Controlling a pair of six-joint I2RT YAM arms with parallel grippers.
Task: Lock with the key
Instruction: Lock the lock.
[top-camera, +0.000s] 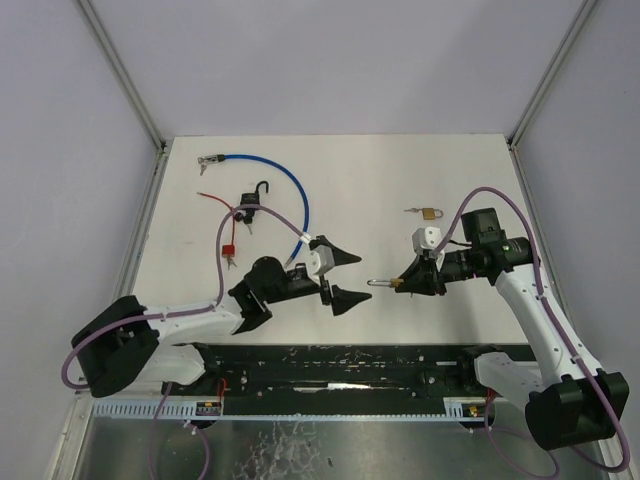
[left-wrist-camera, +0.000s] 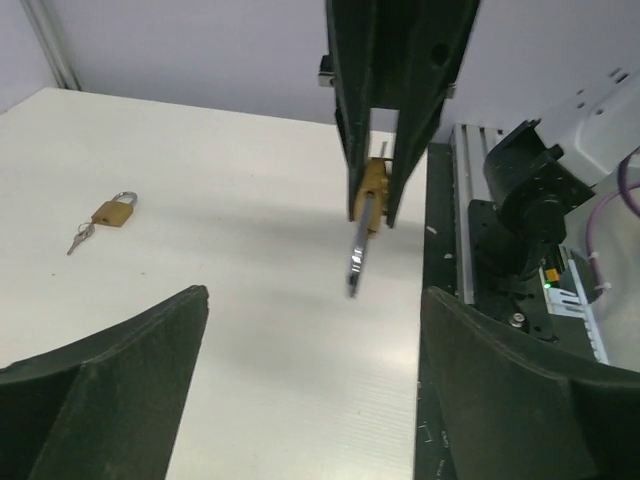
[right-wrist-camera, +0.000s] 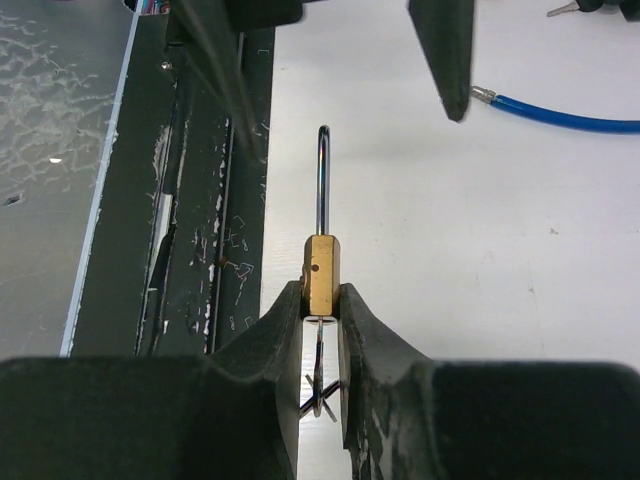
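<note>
One padlock (right-wrist-camera: 321, 272) sits pinched by its brass body in your right gripper (right-wrist-camera: 320, 300) above the table (top-camera: 400, 180) (key ring (right-wrist-camera: 318, 385) at its base), your left gripper (top-camera: 352, 277) gapes empty nearby, so locking looks undone.

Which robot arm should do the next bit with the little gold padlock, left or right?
Left, probably. The right gripper is shut on the small brass padlock, so it is busy holding. The left gripper is open, empty, and faces the padlock's silver shackle.
</note>
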